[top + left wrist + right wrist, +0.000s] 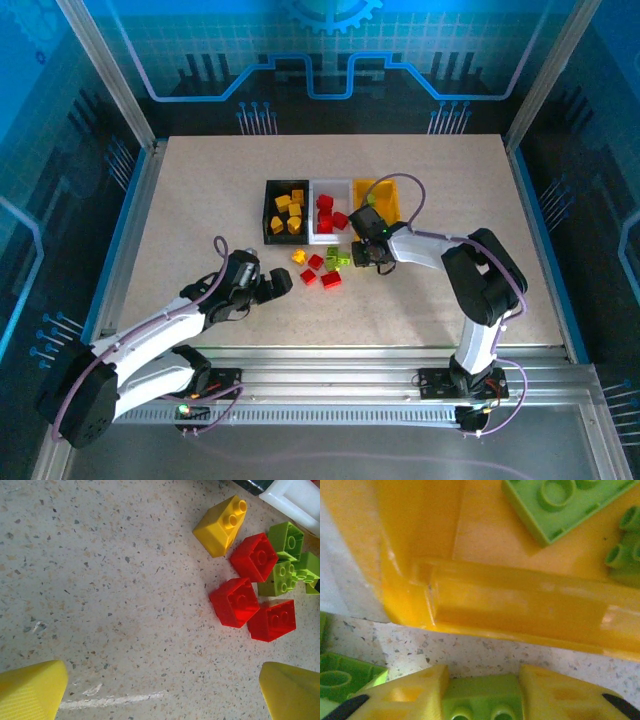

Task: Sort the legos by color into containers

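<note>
The speckled beige tabletop (pixel 200 200) sat inside a blue-lit enclosure with circuit-patterned walls (pixel 330 60). The right gripper (pixel 482 690) clasped 1 lime green brick (pixel 480 702) just beside the yellow bin (pixel 520 605), which held green bricks (pixel 560 505). The left gripper (pixel 160 695) stood spread wide over the tabletop near 3 red bricks (pixel 235 602).

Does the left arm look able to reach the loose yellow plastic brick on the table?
Probably yes. The left claw is open and empty, and bare speckled table lies between it and the yellow plastic brick. Close beside it sit red plastic bricks.
</note>
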